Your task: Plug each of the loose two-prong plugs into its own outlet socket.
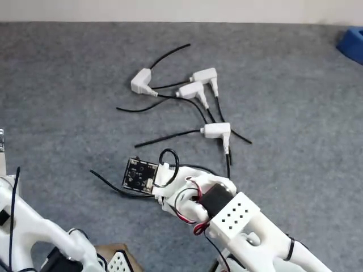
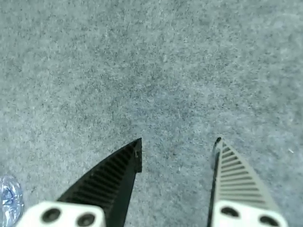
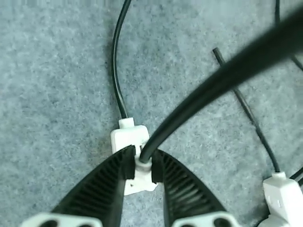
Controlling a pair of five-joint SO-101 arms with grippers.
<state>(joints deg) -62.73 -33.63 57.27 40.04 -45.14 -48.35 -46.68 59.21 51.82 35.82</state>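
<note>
1. Counter (image 1: 68, 102): grey, carpet-like top under everything listed here.

2. My right arm (image 1: 238, 221): white, coming in from the near right corner towards the middle of the counter.

3. My left arm (image 1: 34, 226): white, at the near left corner, well apart from the cords.

4. Left pincer (image 2: 177, 142): wide apart, one black finger and one pale, holding nothing, over bare counter.

5. Right pincer (image 3: 142, 161): narrow, clamped on the white plug (image 3: 127, 139), which is held up over another white piece on the counter.

6. Thick black cord (image 3: 213, 80): rises from between my right fingers. A loop of black cord (image 1: 170, 164) shows at that wrist from above.

7. Thin black cord (image 3: 116, 61): leaves the far end of the white piece beneath the held plug and runs away across the counter.

8. Four white corded pieces, farther back: one at the left (image 1: 142, 81), two close together (image 1: 204, 75) (image 1: 190, 89), and one nearest my right wrist (image 1: 217, 130). Their black cords cross. I cannot tell plug from socket.

9. Blue object (image 1: 351, 42): at the far right edge.
</note>
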